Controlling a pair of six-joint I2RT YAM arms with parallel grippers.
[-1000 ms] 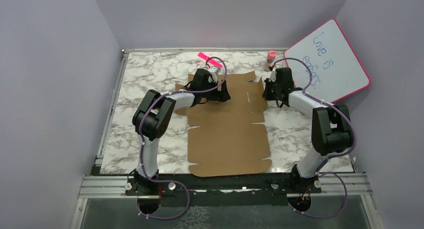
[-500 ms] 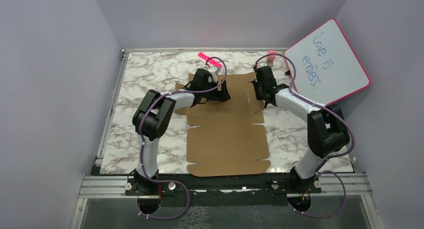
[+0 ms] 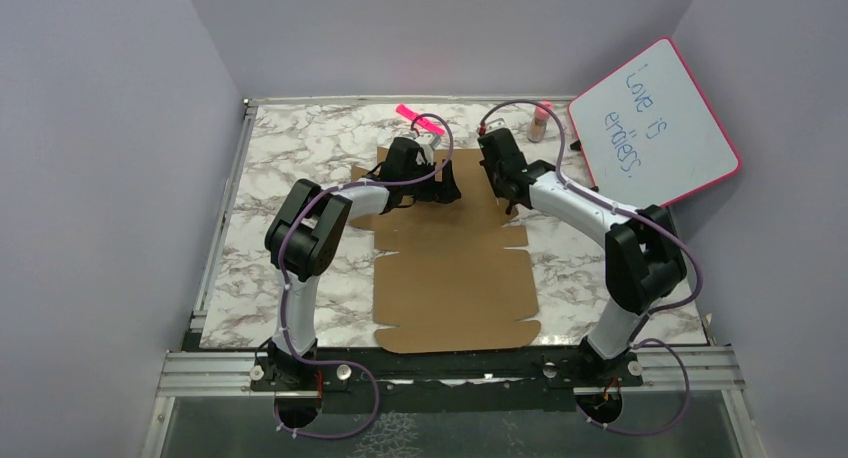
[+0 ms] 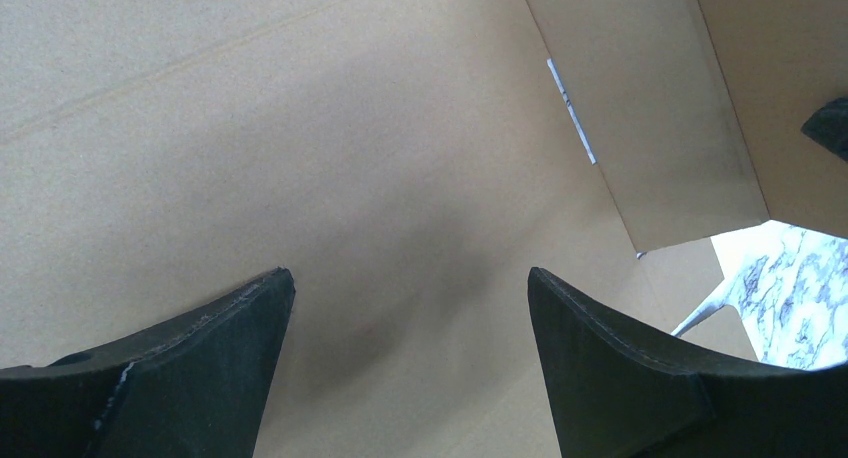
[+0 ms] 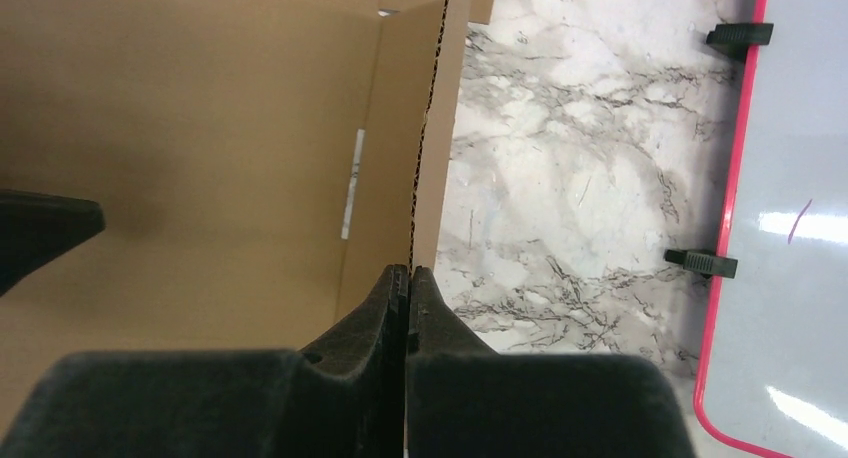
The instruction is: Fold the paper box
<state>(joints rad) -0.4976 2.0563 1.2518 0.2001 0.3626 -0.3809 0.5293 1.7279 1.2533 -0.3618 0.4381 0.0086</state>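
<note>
The paper box (image 3: 455,268) is a brown cardboard sheet lying flat on the marble table (image 3: 290,158), its long axis running from near to far. My left gripper (image 3: 447,190) is open and hovers low over the far panel (image 4: 300,128), with nothing between its fingers (image 4: 410,278). My right gripper (image 3: 508,196) is shut on the edge of the far right flap (image 5: 425,158), which stands up from the panel (image 5: 200,128). The corrugated edge runs straight into the closed jaws (image 5: 408,270). The raised flap (image 4: 650,128) also shows in the left wrist view.
A pink-framed whiteboard (image 3: 650,128) leans at the back right, its edge close to the right arm (image 5: 790,228). A small pink bottle (image 3: 541,118) and a bright pink object (image 3: 420,120) lie near the table's far edge. Purple walls enclose the table.
The right arm has swung left, carrying the flap's edge from outside the box's right side inward over the far panel. The left arm has not moved.
</note>
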